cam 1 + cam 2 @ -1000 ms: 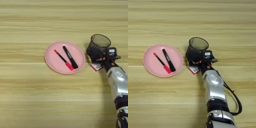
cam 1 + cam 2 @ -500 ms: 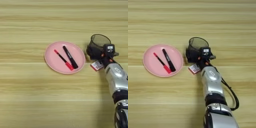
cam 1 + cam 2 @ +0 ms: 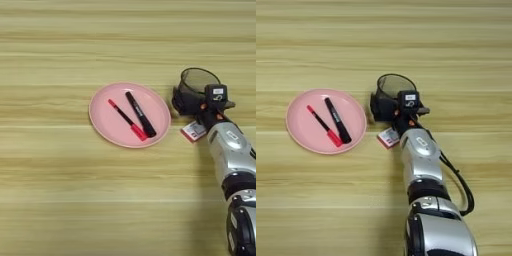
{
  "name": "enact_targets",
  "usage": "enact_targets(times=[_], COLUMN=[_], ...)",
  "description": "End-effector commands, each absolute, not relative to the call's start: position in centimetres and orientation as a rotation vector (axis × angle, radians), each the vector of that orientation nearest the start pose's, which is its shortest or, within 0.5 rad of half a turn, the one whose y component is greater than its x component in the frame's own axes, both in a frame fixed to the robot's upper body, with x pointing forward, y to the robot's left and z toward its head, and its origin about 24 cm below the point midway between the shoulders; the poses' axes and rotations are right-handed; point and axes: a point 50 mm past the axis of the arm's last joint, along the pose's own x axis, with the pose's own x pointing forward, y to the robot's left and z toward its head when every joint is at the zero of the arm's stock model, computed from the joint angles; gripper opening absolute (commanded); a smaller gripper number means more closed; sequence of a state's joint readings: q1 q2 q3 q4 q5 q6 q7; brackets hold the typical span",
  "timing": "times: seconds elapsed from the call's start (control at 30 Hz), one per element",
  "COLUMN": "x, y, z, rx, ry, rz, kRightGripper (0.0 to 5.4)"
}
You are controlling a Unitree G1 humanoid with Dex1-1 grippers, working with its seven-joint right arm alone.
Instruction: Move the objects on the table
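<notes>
A round pink plate (image 3: 107, 120) lies at the table's middle. A thin red pen (image 3: 125, 119) and a black marker (image 3: 140, 114) rest side by side on it. To its right stands a black wire-mesh cup (image 3: 199, 81), upright. My right gripper (image 3: 182, 102) is pressed against the cup's near left side, its black parts merging with the mesh. The small flat white-and-red box (image 3: 192, 132) lies on the table just below the gripper, partly under my silver forearm (image 3: 418, 155).
The wood-grain table (image 3: 60, 190) fills the view. A black cable (image 3: 458, 182) loops off the forearm's right side. Bare wood lies left of the plate and along the far side.
My gripper has moved a little further from me, closer onto the cup's side, leaving more of the box showing. Plate, pen, marker and cup have stayed put.
</notes>
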State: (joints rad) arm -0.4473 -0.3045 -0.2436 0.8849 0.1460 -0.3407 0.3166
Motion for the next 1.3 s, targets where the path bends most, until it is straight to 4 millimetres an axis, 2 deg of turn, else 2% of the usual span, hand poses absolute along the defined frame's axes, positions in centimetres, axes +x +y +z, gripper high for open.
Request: enact_targets(times=[0.03, 0.5, 0.8, 1.3], x=[33.5, 33.4, 33.1, 31.2], y=[-25.5, -26.1, -27.7, -30.8], z=[6.7, 7.4, 8.4, 8.4], rx=[-0.090, -0.095, -0.115, -0.143], ry=[-0.104, -0.137, -0.164, -0.154], rz=[0.036, 0.017, -0.029, -0.126], kRightGripper=[4.81, 4.72, 4.72, 4.72])
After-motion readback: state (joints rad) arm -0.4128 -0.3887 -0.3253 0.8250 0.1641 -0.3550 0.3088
